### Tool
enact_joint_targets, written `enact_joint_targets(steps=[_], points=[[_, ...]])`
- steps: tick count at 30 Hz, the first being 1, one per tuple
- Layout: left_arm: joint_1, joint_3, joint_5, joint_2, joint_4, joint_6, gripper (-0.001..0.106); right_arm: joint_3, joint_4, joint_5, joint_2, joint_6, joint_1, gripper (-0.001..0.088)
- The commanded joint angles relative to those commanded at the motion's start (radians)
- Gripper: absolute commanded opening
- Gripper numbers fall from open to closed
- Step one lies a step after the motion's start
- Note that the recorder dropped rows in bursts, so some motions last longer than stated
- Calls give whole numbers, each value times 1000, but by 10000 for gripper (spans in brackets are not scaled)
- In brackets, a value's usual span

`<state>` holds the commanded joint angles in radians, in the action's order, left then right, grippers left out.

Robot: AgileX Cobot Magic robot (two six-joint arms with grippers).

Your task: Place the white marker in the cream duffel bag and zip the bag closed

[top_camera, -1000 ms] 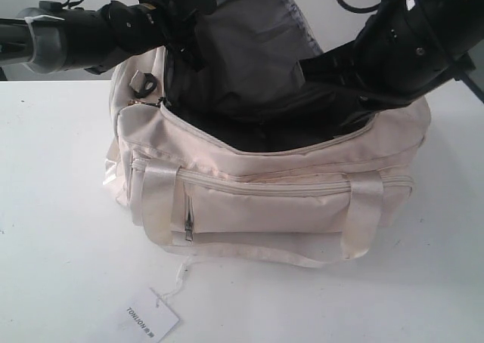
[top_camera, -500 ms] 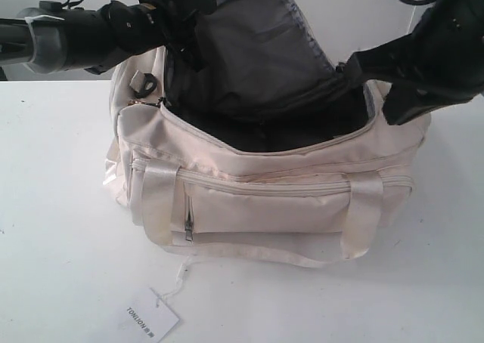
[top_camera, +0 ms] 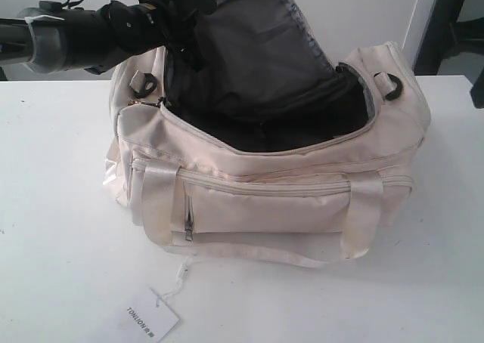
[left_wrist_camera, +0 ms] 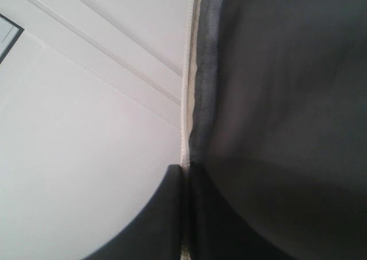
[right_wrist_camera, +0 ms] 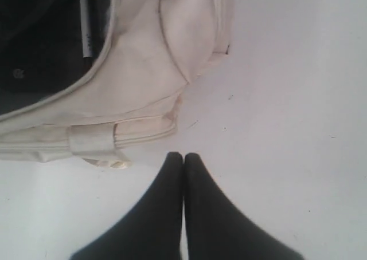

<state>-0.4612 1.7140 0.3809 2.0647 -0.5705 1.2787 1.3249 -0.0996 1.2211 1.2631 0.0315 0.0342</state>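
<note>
One white marker (right_wrist_camera: 86, 22), already lying on dark lining (right_wrist_camera: 34, 42) inside cream duffel bag (top_camera: 287, 207). Raised flap (top_camera: 257, 48) clamped at its edge by left gripper (left_wrist_camera: 184, 171); right gripper (right_wrist_camera: 183, 157) closed, empty, above table (right_wrist_camera: 287, 99) beside bag. Advice: lower flap squarely onto opening (lining tucked clear) before zipping, slow and straight.

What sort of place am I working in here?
Probably an indoor lab or test bench rather than a home: a bare white table, a plain white wall, and a cream duffel bag with its paper tag attached.
</note>
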Motion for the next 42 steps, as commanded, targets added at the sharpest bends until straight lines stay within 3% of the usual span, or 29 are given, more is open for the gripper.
enact_joint_targets(steps=[6, 13, 21, 42], points=[[0, 0, 0, 0, 0, 0, 0, -2, -38, 0, -8, -16, -78, 0], [0, 0, 0, 0, 0, 0, 0, -36, -177, 0, -19, -118, -134, 0], [0, 0, 0, 0, 0, 0, 0, -95, -124, 0, -35, -118, -136, 0], [0, 0, 0, 0, 0, 0, 0, -95, -112, 0, -35, -118, -134, 0]])
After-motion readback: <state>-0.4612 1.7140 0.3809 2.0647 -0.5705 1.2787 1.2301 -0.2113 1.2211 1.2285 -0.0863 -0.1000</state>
